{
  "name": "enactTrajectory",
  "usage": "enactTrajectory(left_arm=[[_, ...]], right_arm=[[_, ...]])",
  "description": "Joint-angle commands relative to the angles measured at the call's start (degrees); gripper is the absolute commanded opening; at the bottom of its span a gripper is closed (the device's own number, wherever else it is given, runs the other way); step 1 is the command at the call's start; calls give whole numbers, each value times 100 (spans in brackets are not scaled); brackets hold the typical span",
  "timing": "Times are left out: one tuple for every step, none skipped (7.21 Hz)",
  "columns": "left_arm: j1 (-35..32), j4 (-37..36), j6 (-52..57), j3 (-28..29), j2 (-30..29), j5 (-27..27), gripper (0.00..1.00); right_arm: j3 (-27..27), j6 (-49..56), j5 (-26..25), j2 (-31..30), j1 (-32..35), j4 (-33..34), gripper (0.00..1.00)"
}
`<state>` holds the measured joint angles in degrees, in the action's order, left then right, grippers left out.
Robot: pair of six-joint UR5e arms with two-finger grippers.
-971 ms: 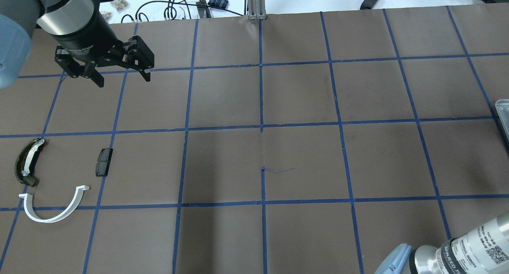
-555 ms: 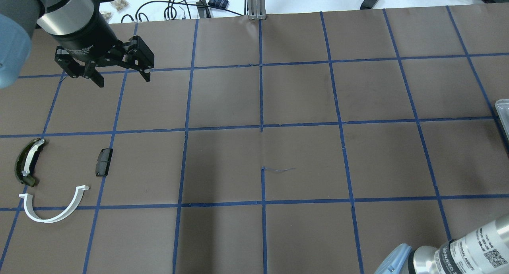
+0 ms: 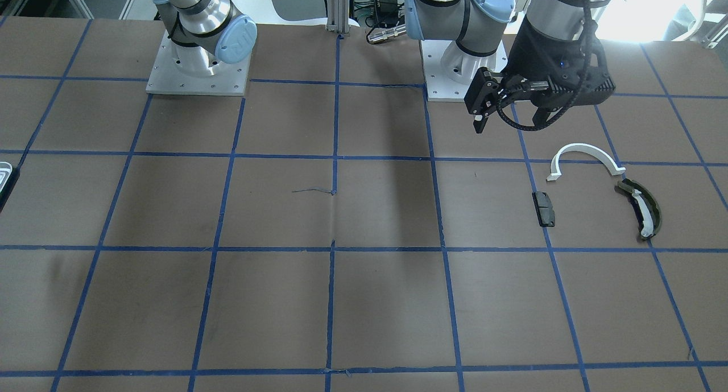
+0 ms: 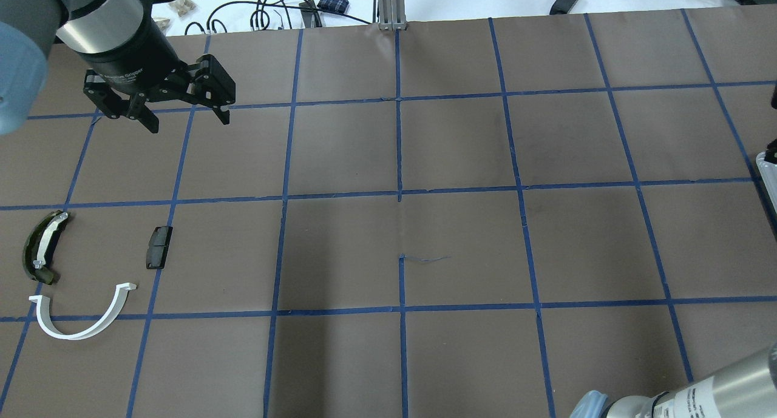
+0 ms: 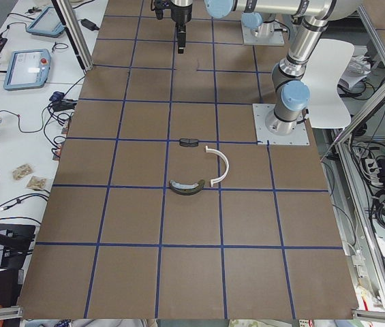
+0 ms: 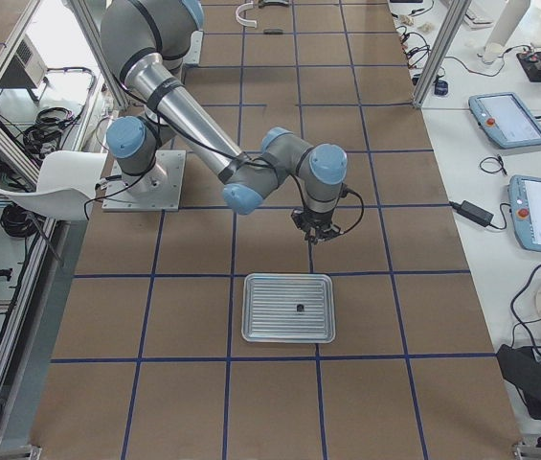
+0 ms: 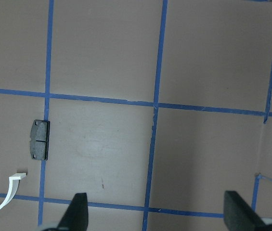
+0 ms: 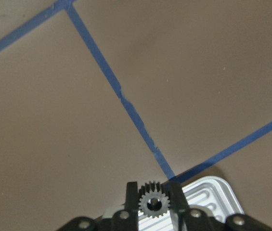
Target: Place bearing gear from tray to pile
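A small dark toothed gear (image 8: 150,204) is clamped by the right pincer (image 8: 153,193) over the ribbed silver tray (image 8: 213,192) for carrying; the left pincer (image 4: 188,122) is held open.

Ribbed metal tray (image 6: 270,318), dull grey gear (image 8: 145,199)

The small dark toothed bearing gear (image 8: 150,204) sits pinched between my right jaws, held above a corner of the ribbed silver tray (image 6: 268,321). The pile (image 5: 195,186) lies on the worktop (image 3: 364,210): white arc (image 3: 586,148) right beside the olive curved piece (image 3: 642,210), black block (image 3: 544,208) apart.
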<state>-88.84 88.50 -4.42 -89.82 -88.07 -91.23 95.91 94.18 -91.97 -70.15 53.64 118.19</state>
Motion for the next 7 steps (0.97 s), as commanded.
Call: enactTrajectory(left_arm=[[-1, 0, 20, -9, 9, -9, 100], [-1, -9, 20, -9, 0, -9, 100], [-1, 0, 20, -9, 9, -9, 100], [-1, -9, 20, 8, 0, 0, 100], [-1, 0, 20, 0, 0, -9, 100], [-1, 0, 20, 0, 0, -9, 100], [-1, -9, 12, 0, 0, -9, 100]], right_arm=[[-2, -1816, 3, -16, 1196, 2, 5], [-2, -2903, 73, 1, 1784, -6, 6], [15, -4089, 187, -24, 2486, -294, 6], [50, -5293, 240, -25, 3137, -410, 6], [103, -6445, 275, -16, 3648, -385, 7], [103, -7561, 285, 28, 4271, -367, 8], [103, -8790, 276, 124, 4947, -123, 10]])
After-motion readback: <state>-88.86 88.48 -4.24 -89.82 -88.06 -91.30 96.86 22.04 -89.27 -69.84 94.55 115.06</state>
